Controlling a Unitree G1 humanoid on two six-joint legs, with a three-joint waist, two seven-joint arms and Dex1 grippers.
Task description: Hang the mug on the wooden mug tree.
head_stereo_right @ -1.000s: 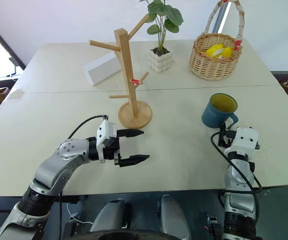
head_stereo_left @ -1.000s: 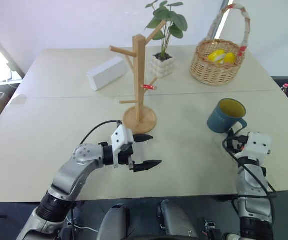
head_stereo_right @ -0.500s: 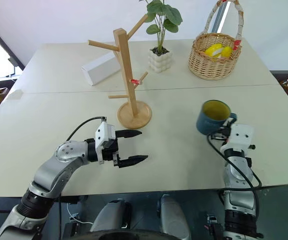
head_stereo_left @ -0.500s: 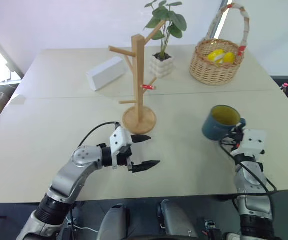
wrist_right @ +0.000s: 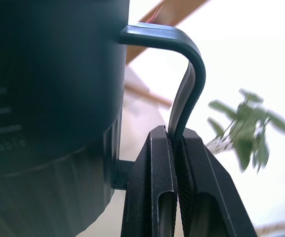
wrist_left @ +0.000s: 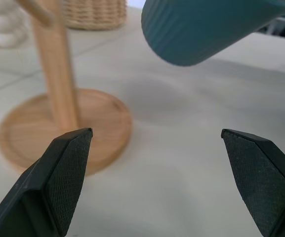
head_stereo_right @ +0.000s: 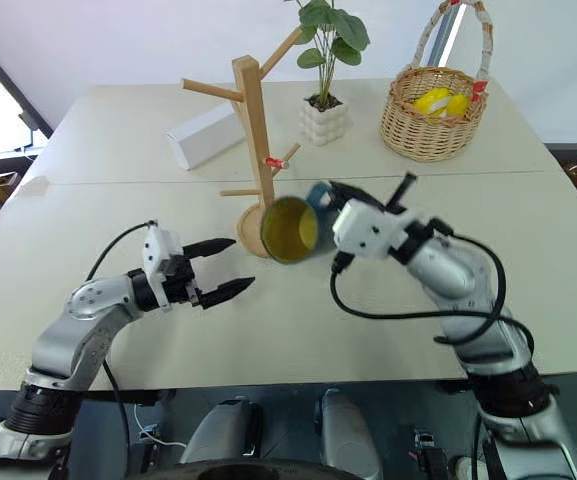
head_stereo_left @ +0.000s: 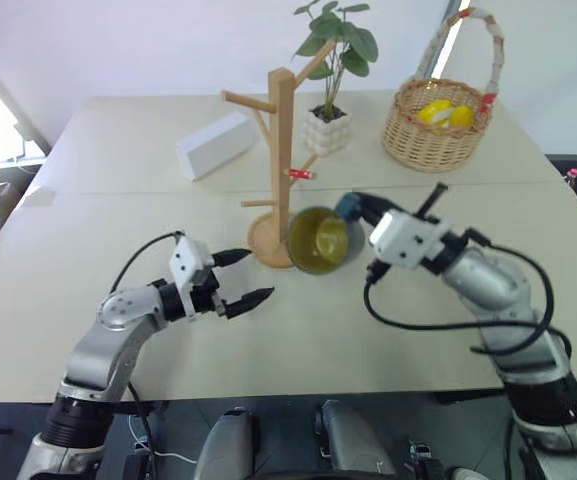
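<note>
Currently the step in hand is the carry: you have the mug [head_stereo_left: 320, 240] off the table and held in the air just in front of the wooden mug tree [head_stereo_left: 281, 150], well above its round base. Your right gripper [wrist_right: 174, 143] is clamped together on the mug's loop handle [wrist_right: 182, 74], with the strap of the handle pinched between the two fingers. The mug is tipped on its side, its yellow inside facing the head camera and toward your left arm.

Your left gripper [head_stereo_left: 240, 277] hangs over the table [head_stereo_left: 118, 230] beside the tree base with its fingers spread apart and nothing between them; the left wrist view shows the mug's blue wall above and beyond them.

Next move, as judged from this pose: raise the mug to a free peg, such as the short one by the red mark [head_stereo_left: 299, 174], and turn the wrist so the open loop faces the peg tip. Note that the fingers occupy part of the loop, so thread the peg through the free part before releasing
</note>
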